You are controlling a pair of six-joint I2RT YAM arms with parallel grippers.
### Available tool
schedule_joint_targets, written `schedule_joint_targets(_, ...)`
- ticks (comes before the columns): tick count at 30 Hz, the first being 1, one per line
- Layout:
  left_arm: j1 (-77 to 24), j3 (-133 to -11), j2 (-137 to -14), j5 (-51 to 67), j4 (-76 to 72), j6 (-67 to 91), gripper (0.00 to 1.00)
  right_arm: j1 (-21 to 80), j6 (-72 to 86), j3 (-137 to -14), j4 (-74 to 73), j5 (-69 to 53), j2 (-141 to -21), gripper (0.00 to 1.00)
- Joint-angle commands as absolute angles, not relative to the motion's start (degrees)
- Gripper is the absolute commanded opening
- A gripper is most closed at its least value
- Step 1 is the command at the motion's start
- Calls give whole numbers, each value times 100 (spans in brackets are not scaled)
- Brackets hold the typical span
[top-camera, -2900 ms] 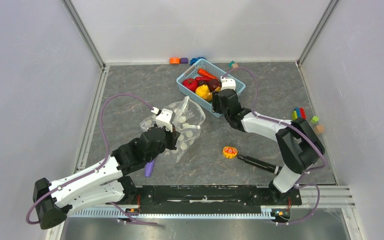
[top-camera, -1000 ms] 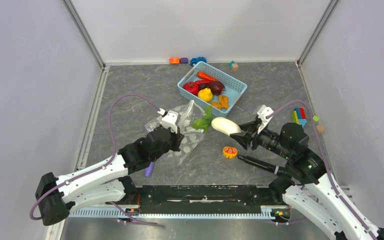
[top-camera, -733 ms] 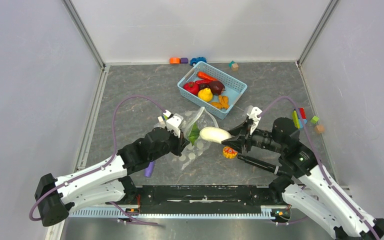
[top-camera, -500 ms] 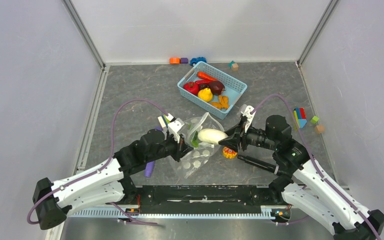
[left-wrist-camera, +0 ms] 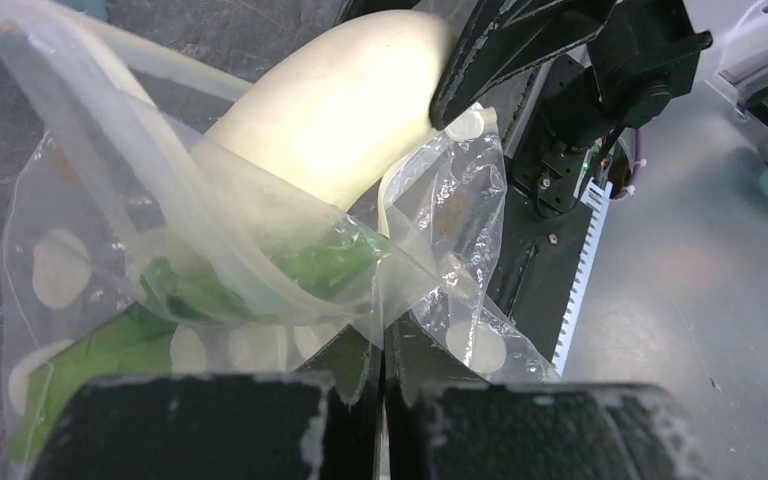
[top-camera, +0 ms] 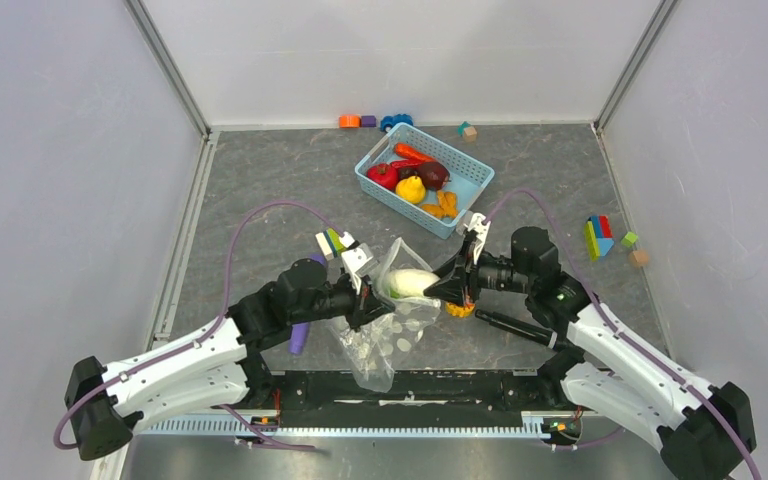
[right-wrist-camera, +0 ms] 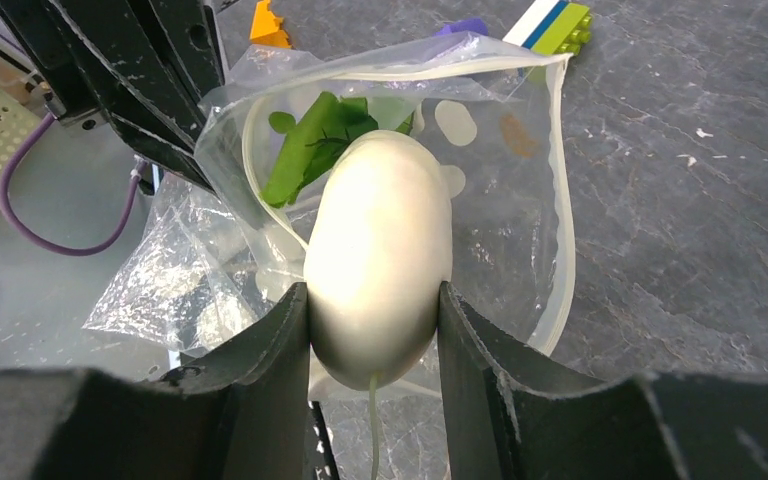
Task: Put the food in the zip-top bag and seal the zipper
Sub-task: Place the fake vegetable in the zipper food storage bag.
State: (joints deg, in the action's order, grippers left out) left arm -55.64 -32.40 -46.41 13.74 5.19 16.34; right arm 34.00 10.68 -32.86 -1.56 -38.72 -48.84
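Since three seconds ago my right gripper (top-camera: pixel 440 288) has carried the white radish (top-camera: pixel 410 282) from near the basket (top-camera: pixel 472 207) to the zip-top bag (top-camera: pixel 380 340). Its leafy end now sits inside the open mouth, and the fingers clamp the radish's body. My left gripper (top-camera: pixel 365 300) pinches the bag's edge tight.

dotted bag (top-camera: pixel 380 345): mouth open, body hanging | white radish (right-wrist-camera: pixel 378 255): leafy end inside it | other food (top-camera: pixel 410 187): in basket (top-camera: pixel 469 206)

1 zip-top bag (top-camera: pixel 380 345); 1 basket (top-camera: pixel 470 175); 1 white veg (top-camera: pixel 412 282); 1 purple stick (top-camera: pixel 299 338); 1 tomato (top-camera: pixel 382 175); 1 yel. pear (top-camera: pixel 411 189).
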Motion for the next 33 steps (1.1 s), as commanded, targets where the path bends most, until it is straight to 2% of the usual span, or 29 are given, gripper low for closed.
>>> schedule_joint_targets(1, -5581, -3327, -4717, 1788, 150, 1341, 2, 3411, 1057, -3307, 220, -4322, -5047, 0)
schedule_joint_targets(14, -5580, -3331, -4470, 2258, 703, 765, 2, 3399, -330, -3616, -1561, -3837, -4705, 0)
schedule_joint_targets(22, -5574, -3378, -4428, 2803, 735, 530, 2, 3397, -410, -3068, -819, -5372, -4640, 0)
schedule_joint_targets(27, -5578, -3483, -4640, 3065, 780, 464, 2, 3410, -94, -2866, -48, -5761, -4917, 0)
schedule_joint_targets(33, -5580, -3558, -4938, 3128, 790, 529, 2, 3458, 237, -3056, 180, -4057, -5268, 0)
